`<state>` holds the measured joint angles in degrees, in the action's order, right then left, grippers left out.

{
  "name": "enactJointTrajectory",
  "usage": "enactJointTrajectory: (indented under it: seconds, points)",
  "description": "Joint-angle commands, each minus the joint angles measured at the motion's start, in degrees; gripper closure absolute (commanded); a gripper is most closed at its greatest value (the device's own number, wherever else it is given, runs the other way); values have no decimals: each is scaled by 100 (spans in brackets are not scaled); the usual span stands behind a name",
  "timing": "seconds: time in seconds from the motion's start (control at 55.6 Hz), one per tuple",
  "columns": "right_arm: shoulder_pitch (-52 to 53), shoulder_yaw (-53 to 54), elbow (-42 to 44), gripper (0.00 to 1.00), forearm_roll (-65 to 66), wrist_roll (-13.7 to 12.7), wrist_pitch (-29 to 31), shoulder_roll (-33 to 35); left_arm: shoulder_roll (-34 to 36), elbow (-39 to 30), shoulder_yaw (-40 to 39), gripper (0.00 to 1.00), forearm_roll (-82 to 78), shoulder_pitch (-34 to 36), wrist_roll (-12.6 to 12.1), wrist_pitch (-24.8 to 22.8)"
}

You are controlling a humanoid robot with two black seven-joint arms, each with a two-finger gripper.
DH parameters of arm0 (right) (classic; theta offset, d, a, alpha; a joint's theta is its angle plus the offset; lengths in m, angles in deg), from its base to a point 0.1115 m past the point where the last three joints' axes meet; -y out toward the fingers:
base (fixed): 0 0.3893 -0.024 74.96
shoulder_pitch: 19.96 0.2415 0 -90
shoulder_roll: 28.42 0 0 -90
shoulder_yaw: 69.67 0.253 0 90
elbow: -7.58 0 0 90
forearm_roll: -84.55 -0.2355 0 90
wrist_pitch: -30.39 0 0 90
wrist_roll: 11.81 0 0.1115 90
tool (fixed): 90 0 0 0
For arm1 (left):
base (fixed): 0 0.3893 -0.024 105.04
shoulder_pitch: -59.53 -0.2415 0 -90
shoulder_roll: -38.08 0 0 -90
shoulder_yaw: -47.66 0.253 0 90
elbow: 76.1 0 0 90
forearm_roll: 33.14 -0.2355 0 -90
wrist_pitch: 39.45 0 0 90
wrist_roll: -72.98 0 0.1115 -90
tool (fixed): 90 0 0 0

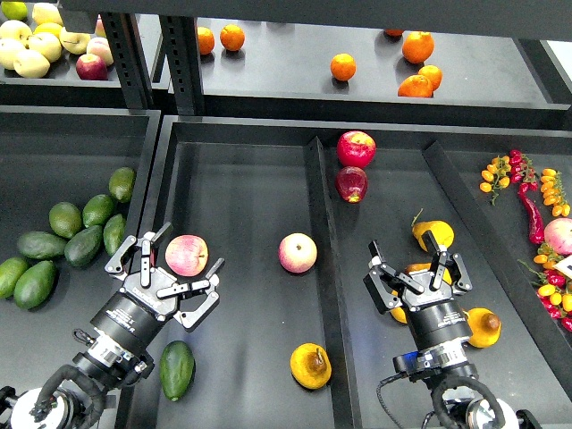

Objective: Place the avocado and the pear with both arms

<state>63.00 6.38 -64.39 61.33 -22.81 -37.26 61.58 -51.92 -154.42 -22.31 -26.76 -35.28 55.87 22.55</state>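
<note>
Both claws gape empty: apple in full view between left claw's fingers; right claw (413,268) partly hides yellow fruit (420,290)

Left tool (175,264) and right tool (413,259), fingers spread apart.

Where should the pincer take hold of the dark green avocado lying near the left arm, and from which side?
Grip the avocado across its narrow middle, coming from above. It lies flat, long axis running near to far, so the left pincer should close left-to-right over it.
</note>
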Motion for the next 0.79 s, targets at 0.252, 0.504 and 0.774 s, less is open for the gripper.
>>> enactJointTrajectory:
  seconds: [0.252,0.504,0.774]
  points:
    - [212,15,42,0,1,-8,-99,0,0,54,54,1,-67,358,-90,0]
    - [370,23,86,0,1,-8,-125,0,0,81,54,1,-462,691,-319,0]
    - [924,243,86,0,1,19,-784,0,684,54,677,1,-1438,1807,-1089,0]
